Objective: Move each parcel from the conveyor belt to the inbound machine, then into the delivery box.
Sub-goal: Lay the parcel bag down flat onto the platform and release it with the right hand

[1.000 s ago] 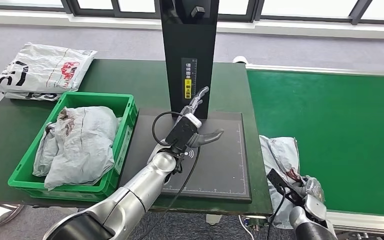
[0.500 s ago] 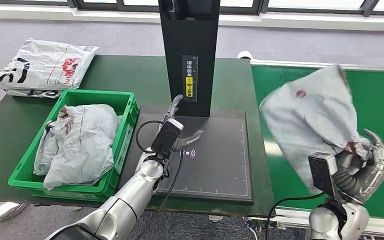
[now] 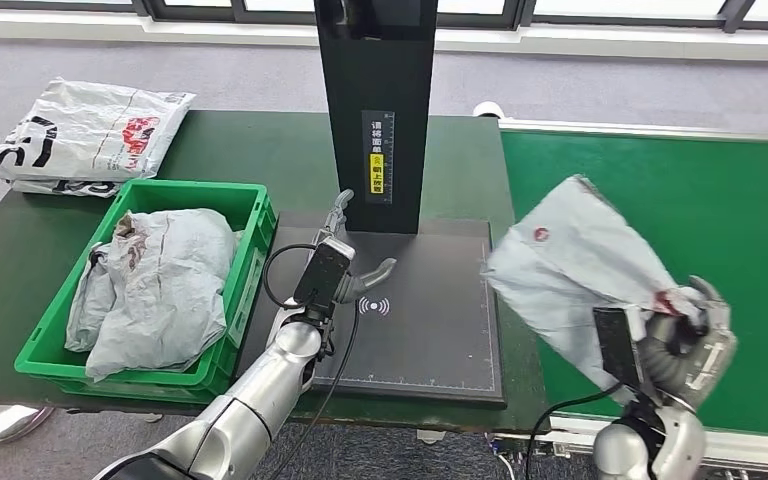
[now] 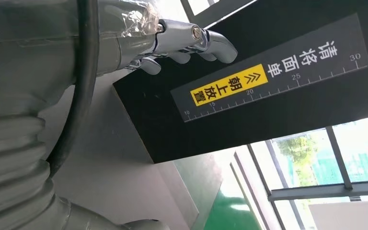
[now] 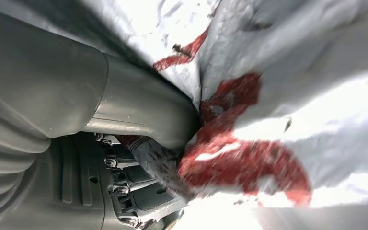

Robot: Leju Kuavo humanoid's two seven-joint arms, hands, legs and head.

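Grey parcel (image 3: 580, 270) is seen as crinkled, slightly shiny plastic film, red print smeared. Conveyor belt (image 3: 700, 220) is rendered matt green, smooth. Inbound machine (image 3: 430, 310) pad is matt black, column glossy. Delivery box (image 3: 250, 240) is moulded green plastic. Desk (image 3: 260, 155) is matt dark green.

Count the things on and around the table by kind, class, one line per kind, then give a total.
Parcels: at least 4 (right hand's, two in crate, on table corner)
Crates: 1
Scanner machines: 1
Conveyor belts: 1
Total: at least 7
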